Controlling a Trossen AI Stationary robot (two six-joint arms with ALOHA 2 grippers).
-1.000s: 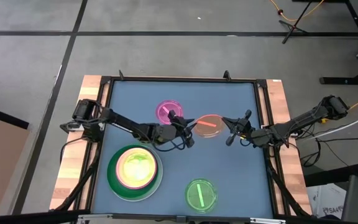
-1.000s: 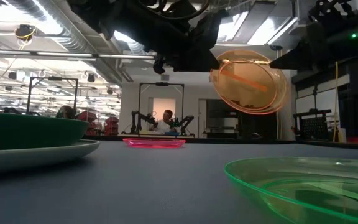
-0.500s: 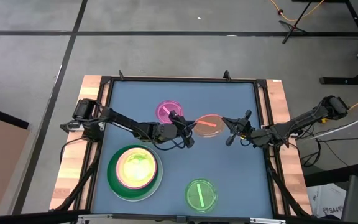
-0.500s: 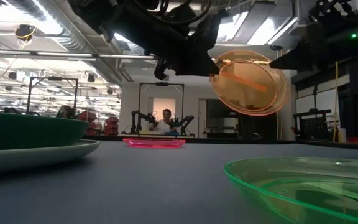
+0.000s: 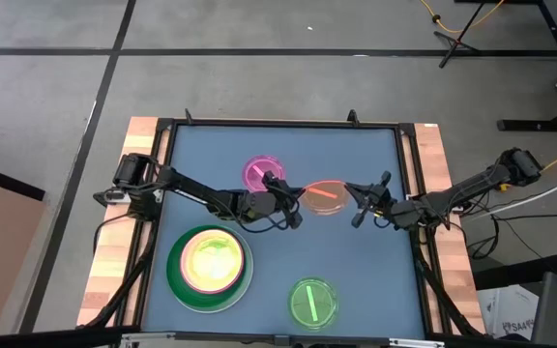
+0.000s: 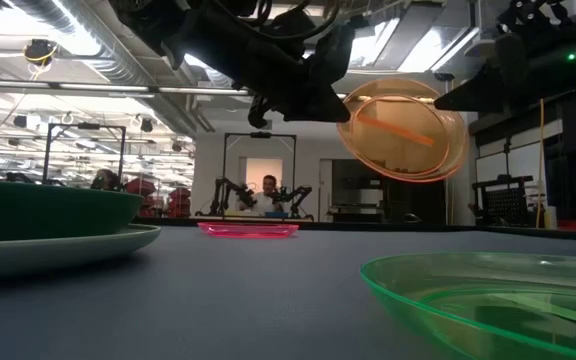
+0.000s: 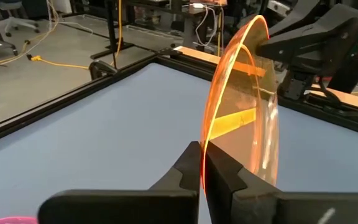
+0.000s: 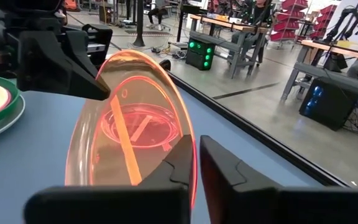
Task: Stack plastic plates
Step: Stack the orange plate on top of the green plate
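1. High view: both arms meet near the middle of the table [image 5: 375, 290], with the orange plate [image 5: 325, 195] between them.
2. The left gripper [image 5: 296, 202] is clamped on one edge of the orange plate; its wrist view shows the two fingers [image 7: 191, 171] pinching the rim.
3. The right gripper [image 5: 356, 201] pinches the opposite edge; its wrist view shows the rim caught between its fingers [image 8: 182, 158].
4. Low view: the orange plate [image 6: 401, 130] hangs tilted, well above the table surface.
5. The pink plate [image 5: 261, 174] lies flat on the table just beside the left gripper, on the far side.
6. The green plate [image 5: 312, 302] lies alone near the front edge.
7. The stack [image 5: 209, 267] of larger plates sits front left, a dark green one showing around a cream one, on a pale bottom plate.
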